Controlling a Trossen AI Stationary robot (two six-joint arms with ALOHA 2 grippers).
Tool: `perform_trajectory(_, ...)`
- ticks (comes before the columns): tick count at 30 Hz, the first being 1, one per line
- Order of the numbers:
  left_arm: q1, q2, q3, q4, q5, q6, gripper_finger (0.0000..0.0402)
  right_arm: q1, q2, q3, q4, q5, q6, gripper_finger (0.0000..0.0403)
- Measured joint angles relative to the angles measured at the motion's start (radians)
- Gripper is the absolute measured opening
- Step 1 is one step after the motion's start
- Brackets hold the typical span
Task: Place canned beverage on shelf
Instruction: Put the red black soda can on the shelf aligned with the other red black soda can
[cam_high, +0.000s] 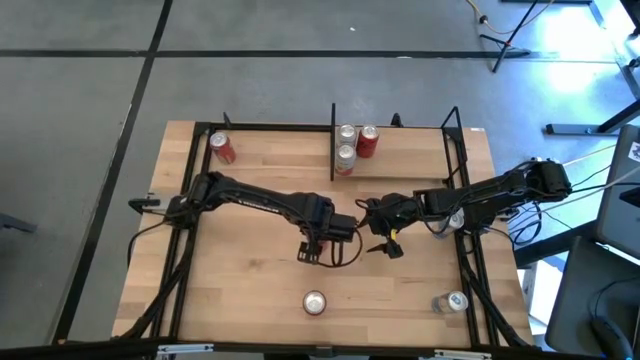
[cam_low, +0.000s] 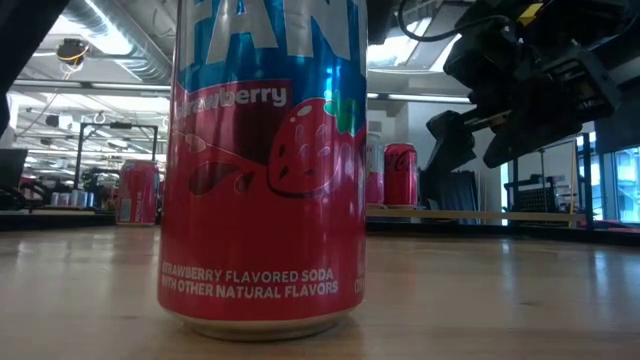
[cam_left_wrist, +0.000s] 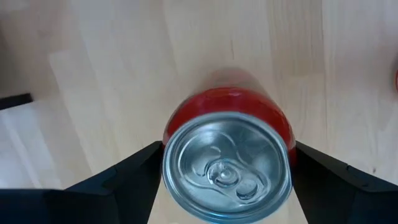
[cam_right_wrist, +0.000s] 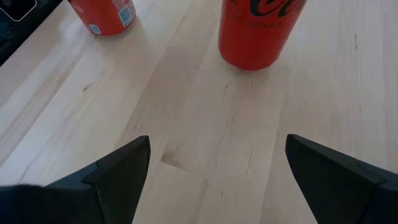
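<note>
My left gripper (cam_high: 318, 250) is over the middle of the table, shut on a red can (cam_left_wrist: 227, 165) whose silver top faces the wrist camera. The gripper hides this can in the high view. My right gripper (cam_high: 388, 240) hangs open and empty just right of it, above the wood (cam_right_wrist: 217, 146); it also shows in the low view (cam_low: 480, 140). The shelf (cam_high: 410, 165) is the narrow ledge at the far edge, right of a dark divider (cam_high: 333, 140). Three cans (cam_high: 347, 145) stand upright on it near the divider. My left gripper pinches the red can between its two fingers, one on each side of the can's wall just below the top rim (cam_left_wrist: 169, 134). The fingers come from above, pointing down. The can is upright; whether its base is on the table, I cannot tell.
A strawberry soda can (cam_high: 314, 302) stands near the front edge and fills the low view (cam_low: 265, 170). Another can (cam_high: 450, 302) stands at the front right, and a red one (cam_high: 222, 148) at the far left. Black frame rails (cam_high: 465, 230) run along both table sides.
</note>
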Motion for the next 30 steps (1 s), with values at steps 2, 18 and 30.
perform_trajectory(2,-0.005,0.000,-0.032,0.010,0.007,0.007,0.0311,0.000,0.000,0.000,0.000,0.000,0.000,0.0357)
perform_trajectory(18,-0.056,-0.029,-0.052,0.010,-0.094,-0.030,0.0358,0.000,0.000,0.000,0.028,0.000,0.000,0.0357)
perform_trajectory(30,-0.107,-0.122,-0.100,-0.058,-0.155,-0.284,0.0361,0.000,0.075,0.001,0.171,0.000,0.000,0.0357)
